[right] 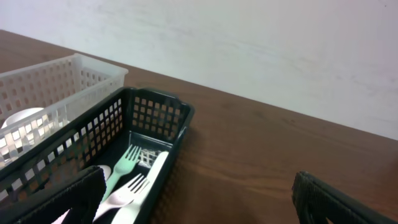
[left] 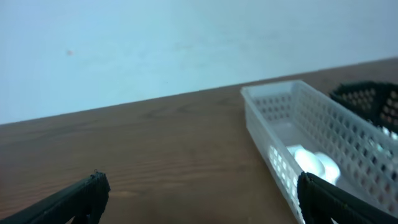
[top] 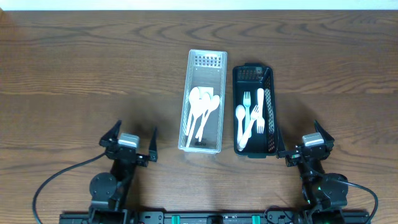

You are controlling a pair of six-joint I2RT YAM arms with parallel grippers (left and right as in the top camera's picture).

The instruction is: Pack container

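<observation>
A white basket (top: pixel 188 102) sits in the middle of the brown wood table (top: pixel 74 74). White spoons (top: pixel 202 107) lie inside the white basket, in a little pile. Just beside the white basket, on its right, sits a black basket (top: pixel 236 109). The two baskets are side by side with only a thin gap between them. White forks (top: pixel 254 111) lie in the black basket, along with at least one spoon.

The left gripper (top: pixel 135 130) is raised above the table, left of the white basket and closer to the robot. Its jaws are spread wide and hold nothing. From its own camera I see the white basket's holey wall (left: pixel 311 127) and the spoons (left: pixel 314 162) inside.

The right gripper (top: pixel 297 134) is on the far side of the black basket from the white basket. Its jaws are spread wide too, with nothing in them. One finger looks very close to the black basket's side.
</observation>
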